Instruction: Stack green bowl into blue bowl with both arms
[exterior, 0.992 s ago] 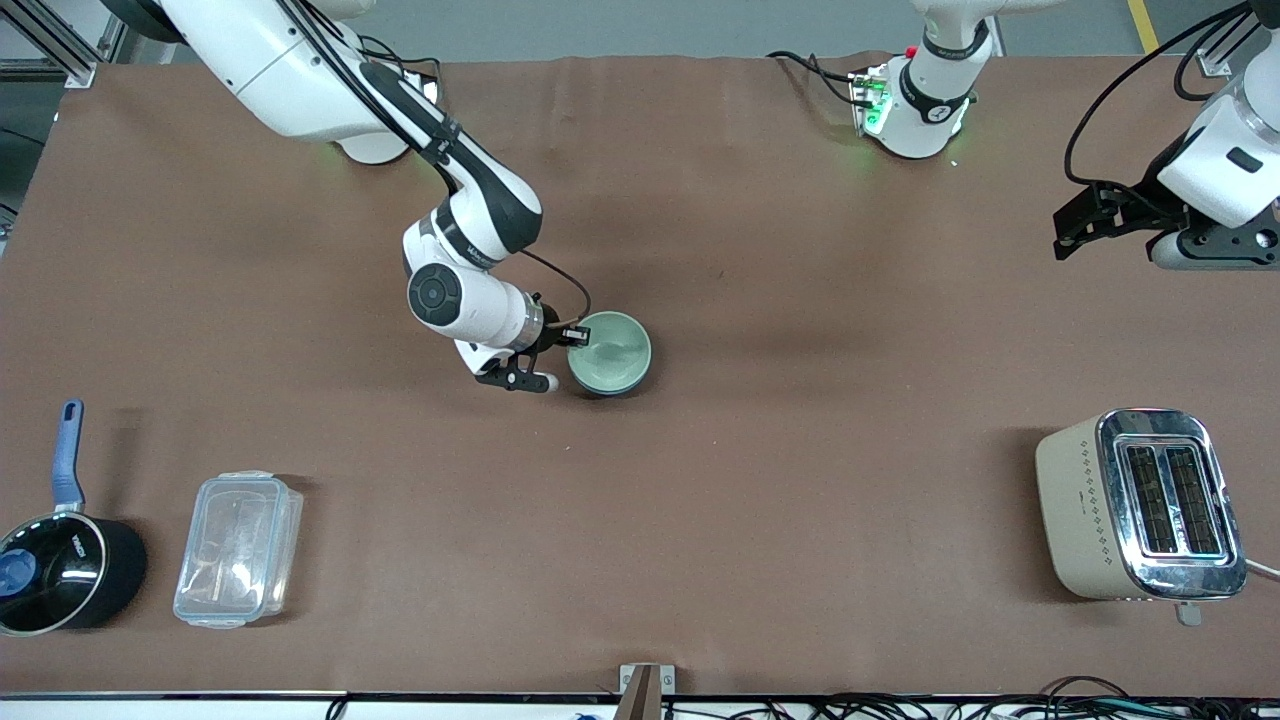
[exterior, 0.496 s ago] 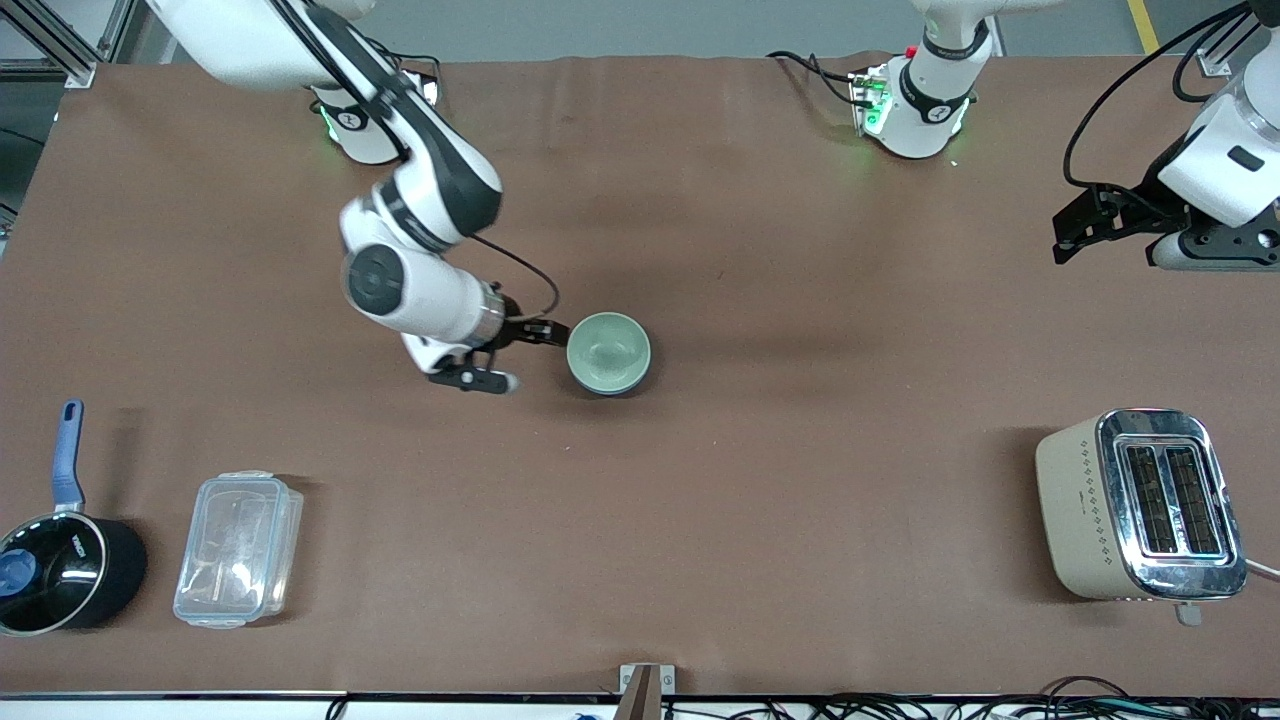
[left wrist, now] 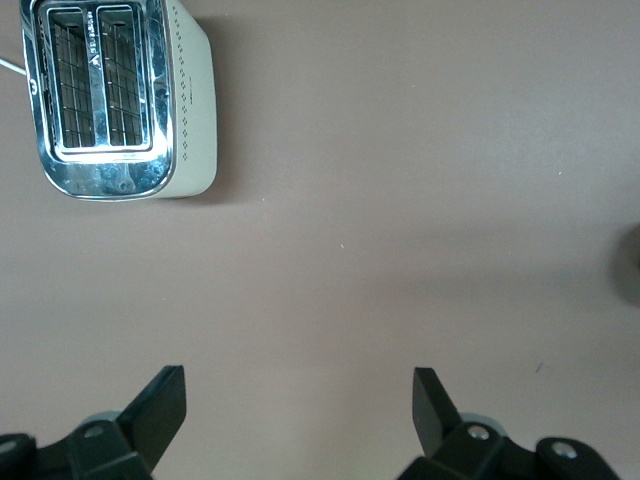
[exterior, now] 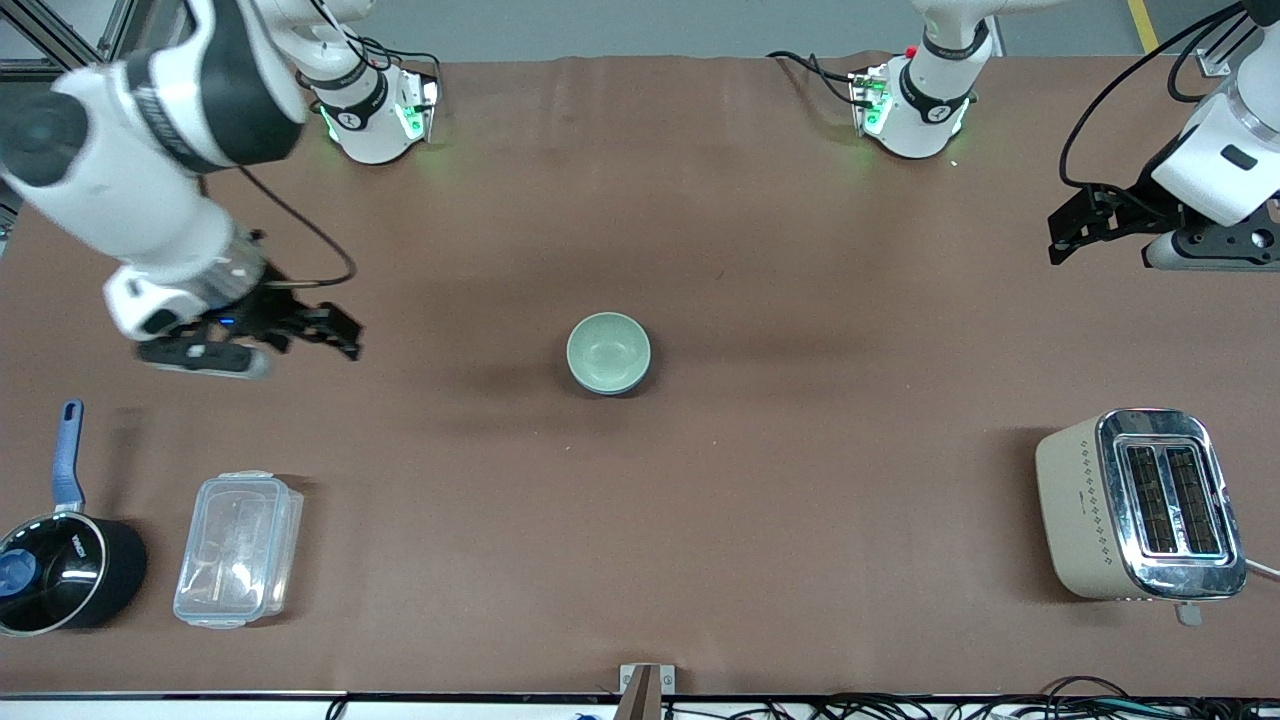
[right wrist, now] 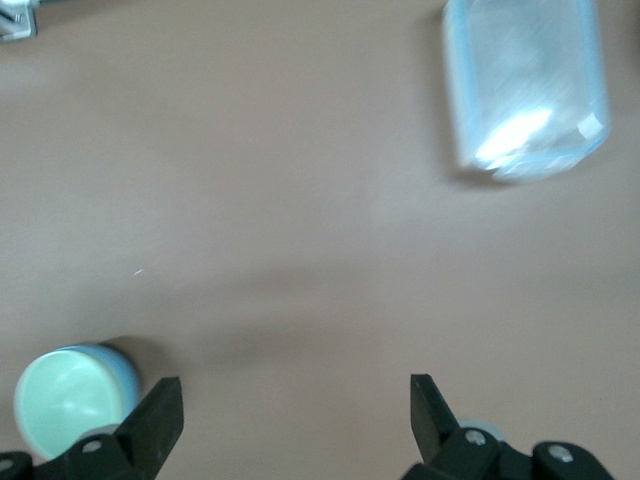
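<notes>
The green bowl [exterior: 608,350] sits nested in the blue bowl [exterior: 625,389] at the middle of the table; only a thin blue edge shows under it. The right wrist view shows the green bowl [right wrist: 62,398] with the blue bowl's wall [right wrist: 126,368] around it. My right gripper [exterior: 338,332] is open and empty, up over bare table toward the right arm's end, well apart from the bowls; it shows open in its wrist view [right wrist: 290,420]. My left gripper [exterior: 1068,228] is open and empty, waiting over the left arm's end [left wrist: 298,410].
A beige toaster [exterior: 1140,505] stands toward the left arm's end, nearer the front camera [left wrist: 120,95]. A clear lidded container [exterior: 238,548] [right wrist: 525,85] and a black saucepan with a blue handle [exterior: 60,570] sit toward the right arm's end.
My right gripper has let go of the green bowl's rim and swung away toward the right arm's end of the table. The bowls stay put. The left arm has barely moved.
</notes>
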Controlling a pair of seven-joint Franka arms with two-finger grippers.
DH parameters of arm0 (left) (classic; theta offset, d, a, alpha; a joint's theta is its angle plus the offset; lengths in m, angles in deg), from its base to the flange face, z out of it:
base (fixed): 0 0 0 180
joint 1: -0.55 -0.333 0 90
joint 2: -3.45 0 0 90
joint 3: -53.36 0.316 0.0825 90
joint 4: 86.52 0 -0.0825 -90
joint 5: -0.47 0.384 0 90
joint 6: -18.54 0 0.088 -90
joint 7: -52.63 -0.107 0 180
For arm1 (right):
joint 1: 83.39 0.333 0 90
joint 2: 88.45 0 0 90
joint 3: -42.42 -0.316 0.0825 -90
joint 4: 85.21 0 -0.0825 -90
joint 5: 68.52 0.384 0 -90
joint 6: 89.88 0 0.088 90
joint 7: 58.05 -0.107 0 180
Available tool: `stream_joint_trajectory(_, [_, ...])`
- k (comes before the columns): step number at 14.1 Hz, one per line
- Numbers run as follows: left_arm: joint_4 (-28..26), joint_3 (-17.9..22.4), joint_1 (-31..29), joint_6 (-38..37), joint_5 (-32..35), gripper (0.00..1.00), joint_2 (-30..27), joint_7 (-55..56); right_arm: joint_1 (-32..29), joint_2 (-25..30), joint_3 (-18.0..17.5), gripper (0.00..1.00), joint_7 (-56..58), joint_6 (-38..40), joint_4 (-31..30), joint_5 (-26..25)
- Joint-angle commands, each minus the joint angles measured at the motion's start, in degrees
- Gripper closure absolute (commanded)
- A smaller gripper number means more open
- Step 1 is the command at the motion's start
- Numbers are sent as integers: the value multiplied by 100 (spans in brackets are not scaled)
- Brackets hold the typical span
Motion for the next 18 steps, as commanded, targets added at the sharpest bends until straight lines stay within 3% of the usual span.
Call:
stream_joint_trajectory(1, [15,-14,-18,61,-56,0,-29,-99,22,360,598,0,1039,227,21,-109])
stream_joint_trajectory(4, [41,-14,-18,61,-56,0,-29,-99,-57,616,1030,0,1682,1156,493,-100])
stream_joint_trajectory(11, [138,-14,-1,26,-47,0,24,-82,-251,397,1049,0,1675,3311,2427,-435])
stream_joint_trajectory(18, [146,-14,8,26,-38,0,33,-73,-251,388,1093,1,1692,3025,2070,-426])
